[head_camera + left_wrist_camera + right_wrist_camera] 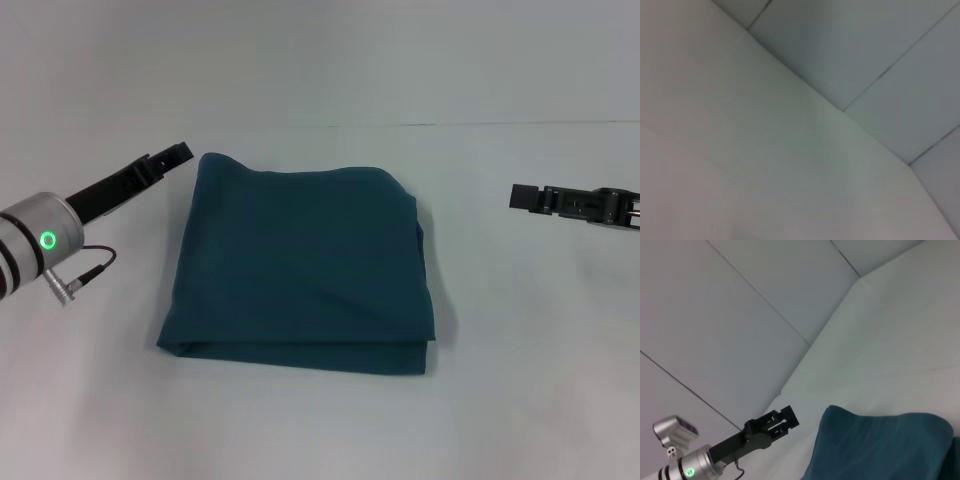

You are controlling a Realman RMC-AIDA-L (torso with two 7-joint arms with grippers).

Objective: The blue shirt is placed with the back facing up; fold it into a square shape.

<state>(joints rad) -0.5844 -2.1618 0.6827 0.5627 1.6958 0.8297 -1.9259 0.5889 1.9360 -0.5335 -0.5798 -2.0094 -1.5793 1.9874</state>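
The blue shirt (300, 265) is seen folded square on the table (520, 400). The left gripper (178, 153) is held just beside it, the right gripper (520, 196) well apart; jaw states cannot be told. The folds could be disturbed by a brushing arm.

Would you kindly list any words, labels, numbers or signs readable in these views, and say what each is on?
None can be read.
The blue shirt, folded on the white table, shows only plain fabric.
The left arm carries a lit green ring, a light and not text.
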